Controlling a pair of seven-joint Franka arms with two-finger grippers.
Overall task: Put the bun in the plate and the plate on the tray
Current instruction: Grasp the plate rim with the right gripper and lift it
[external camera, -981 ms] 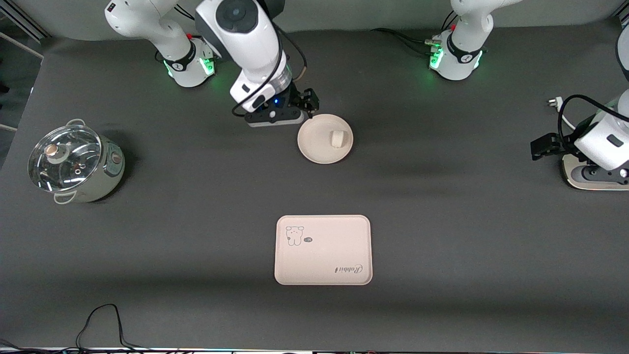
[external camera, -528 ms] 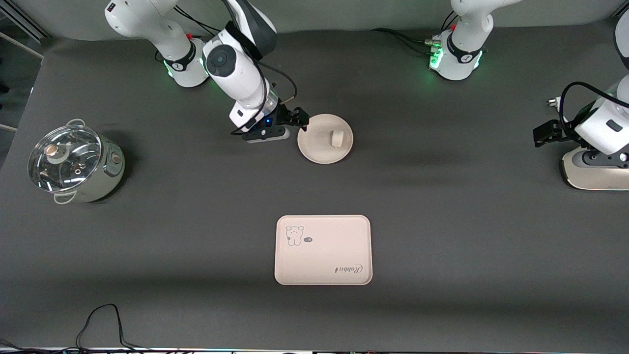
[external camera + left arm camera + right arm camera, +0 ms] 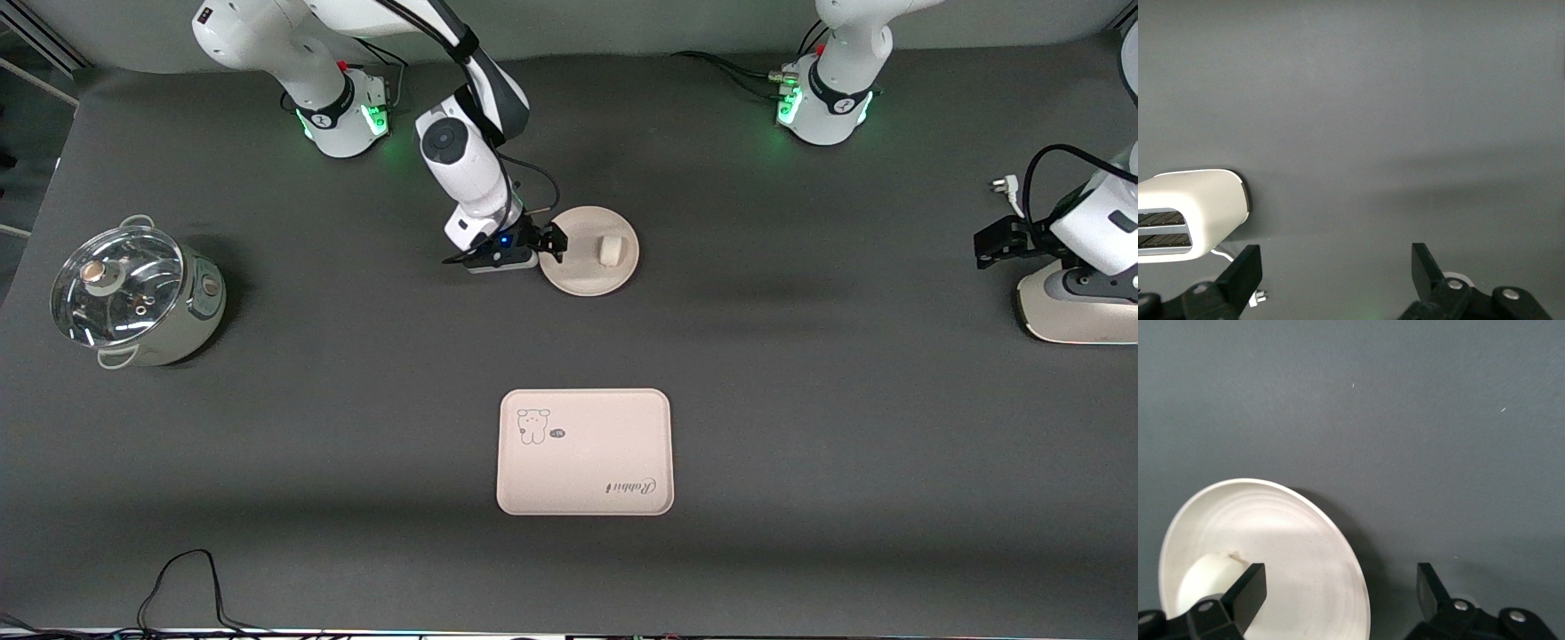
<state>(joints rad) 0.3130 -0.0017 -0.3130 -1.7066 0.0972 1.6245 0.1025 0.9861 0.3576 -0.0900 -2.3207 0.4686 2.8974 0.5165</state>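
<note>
Straddling the plate's [image 3: 589, 251] rim toward the right arm's end, the right hand [image 3: 553, 244] is spread. The bun [image 3: 610, 250] lies in the plate; the tray [image 3: 584, 452] sits nearer the camera. Waiting over the toaster [image 3: 1074, 308], the left hand [image 3: 994, 244] is spread.

Table [image 3: 800, 400]: dark grey, matt, finely textured covering, cloth-like. Plate [image 3: 578, 271]: cream, smooth, matt, with faint concentric rings visible in the right wrist view. Bun [image 3: 610, 250]: off-white, smooth, matt. Tray [image 3: 587, 471]: pale pinkish-cream, smooth, low sheen, plastic-like. Pot [image 3: 178, 329]: pale glossy body with a clear, reflective glass lid [image 3: 116, 284]. Toaster [image 3: 1195, 213]: white, smooth, satin shell. Arm casings: glossy white plastic. Gripper fingers [image 3: 1248, 587]: black, matt plastic.
</note>
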